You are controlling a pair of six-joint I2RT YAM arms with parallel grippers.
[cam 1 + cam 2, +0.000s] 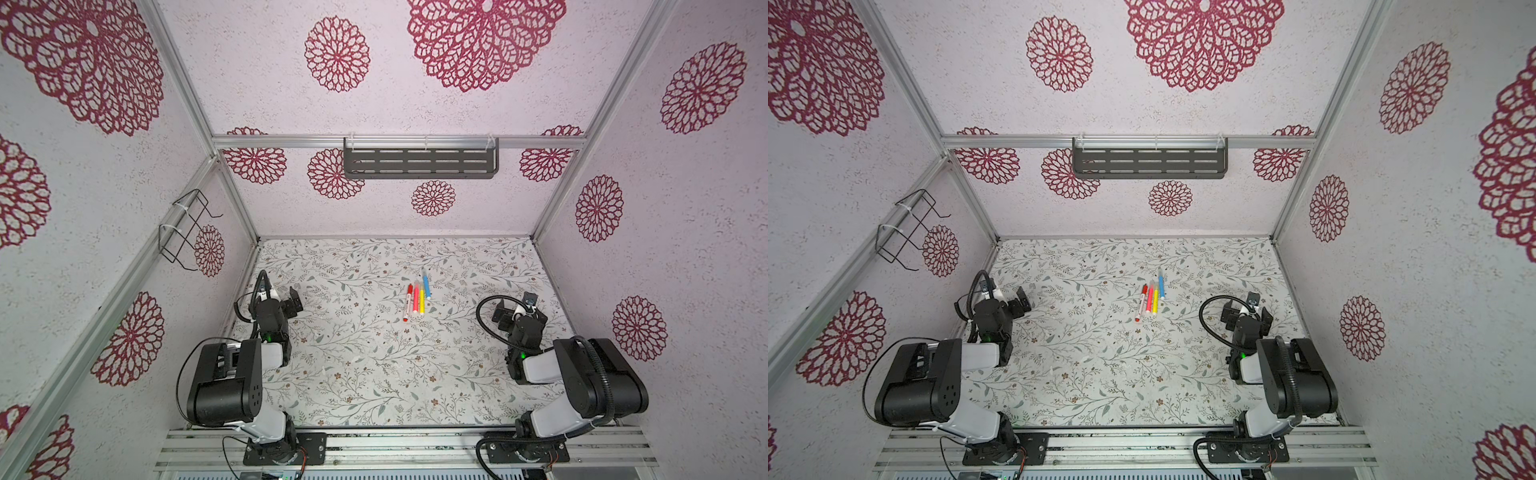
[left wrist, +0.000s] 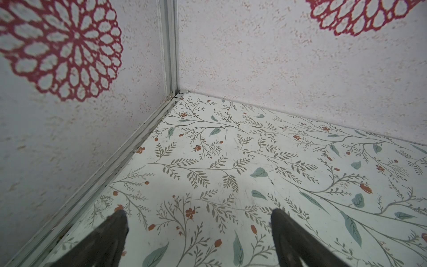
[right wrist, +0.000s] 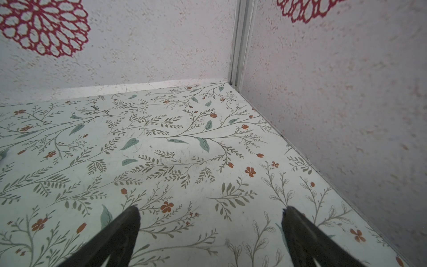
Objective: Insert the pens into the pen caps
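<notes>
Four pens lie side by side right of the table's middle in both top views: blue (image 1: 426,286) (image 1: 1161,284), yellow (image 1: 422,301), pink-red (image 1: 416,297) and white with red ends (image 1: 408,304). Tiny pale pieces (image 1: 356,358) (image 1: 323,371) lie nearer the front; they look like pen caps but are too small to be sure. My left gripper (image 1: 293,304) (image 2: 197,213) hovers open at the left edge, well away from the pens. Right of the pens, my right gripper (image 1: 501,315) (image 3: 210,210) is also open. Nothing sits between either pair of fingers. Neither wrist view shows pens or caps.
The floral table (image 1: 374,395) is walled in on the left, the back and the right. A dark slotted shelf (image 1: 419,163) hangs on the back wall. A black wire rack (image 1: 185,228) hangs on the left wall. Aluminium rails run along the front.
</notes>
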